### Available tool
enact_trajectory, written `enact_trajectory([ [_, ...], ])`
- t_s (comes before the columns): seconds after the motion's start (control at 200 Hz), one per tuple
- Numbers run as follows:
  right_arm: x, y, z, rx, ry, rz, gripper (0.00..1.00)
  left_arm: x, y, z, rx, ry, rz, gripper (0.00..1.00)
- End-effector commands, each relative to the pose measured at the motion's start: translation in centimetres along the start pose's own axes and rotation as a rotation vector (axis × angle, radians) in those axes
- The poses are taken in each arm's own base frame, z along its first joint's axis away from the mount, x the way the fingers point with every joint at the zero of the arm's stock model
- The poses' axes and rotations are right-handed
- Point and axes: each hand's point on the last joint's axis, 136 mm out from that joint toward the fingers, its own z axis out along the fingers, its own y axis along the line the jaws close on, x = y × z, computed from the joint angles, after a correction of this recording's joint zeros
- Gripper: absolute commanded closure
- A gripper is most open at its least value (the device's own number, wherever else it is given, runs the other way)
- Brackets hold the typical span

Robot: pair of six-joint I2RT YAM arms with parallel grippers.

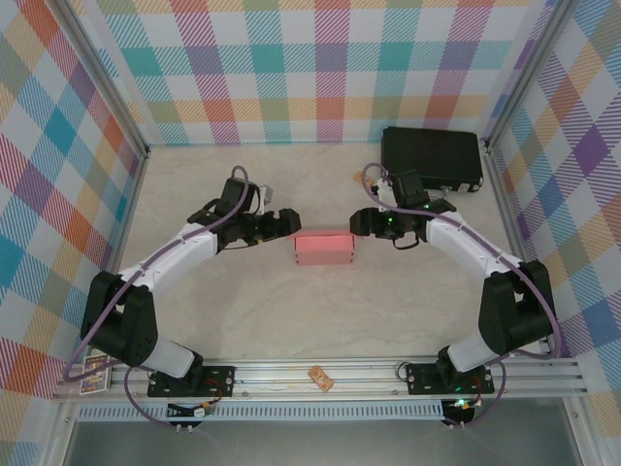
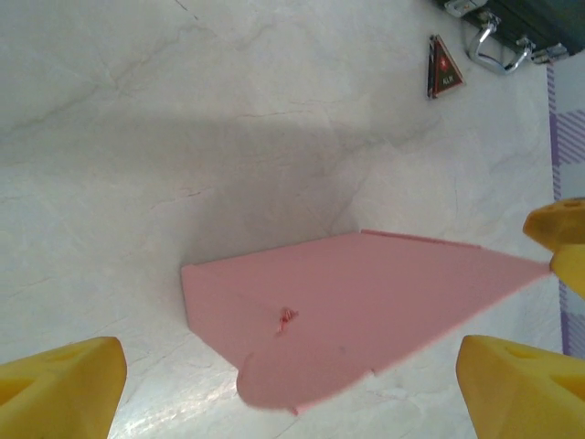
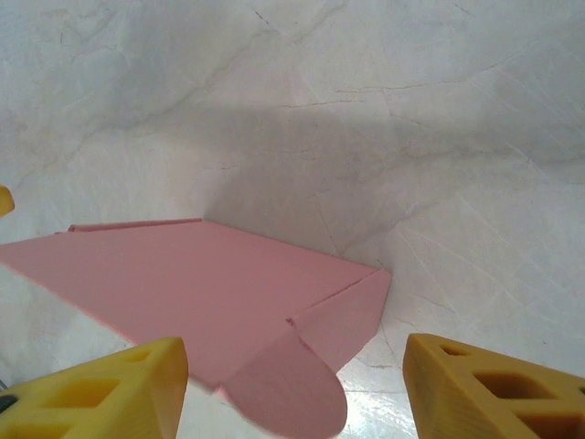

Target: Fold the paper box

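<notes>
The paper box (image 1: 325,248) is salmon-pink and partly folded, lying in the middle of the table between the two arms. My left gripper (image 1: 289,225) hovers at its left end, jaws wide apart. In the left wrist view the box (image 2: 347,311) lies ahead of my open gripper (image 2: 288,402), and the yellow fingers (image 2: 55,389) touch nothing. My right gripper (image 1: 357,221) is at the box's right end. In the right wrist view the box (image 3: 201,293) has a rounded flap (image 3: 288,389) sticking out toward my open gripper (image 3: 297,402).
A black hard case (image 1: 432,158) with a metal handle stands at the back right, behind the right arm. A small triangular tag (image 2: 445,69) lies near it. Checkered walls close the table on three sides. A small card (image 1: 320,377) rests on the front rail.
</notes>
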Motion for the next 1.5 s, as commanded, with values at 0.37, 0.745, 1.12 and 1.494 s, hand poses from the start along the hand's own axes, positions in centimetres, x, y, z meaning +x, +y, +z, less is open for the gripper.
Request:
enact_trajectory([
  [0.37,-1.2,2.1,-2.2,-0.047,-0.022,-0.103,0.36,0.1,-2.0,-0.9,0.047,0.040,0.171,0.09],
  [0.745,0.1,1.8,-1.5,-0.061,0.018,-0.084,0.38,0.5,-3.7,0.3,0.077,0.074,0.226,0.18],
  [1.12,0.5,1.6,-0.6,-0.070,0.042,-0.062,0.39,0.9,-3.1,0.9,0.042,0.085,0.227,0.22],
  [1.494,1.1,1.8,-0.2,-0.072,0.065,-0.059,0.40,1.5,-3.0,0.9,0.035,0.101,0.220,0.26],
])
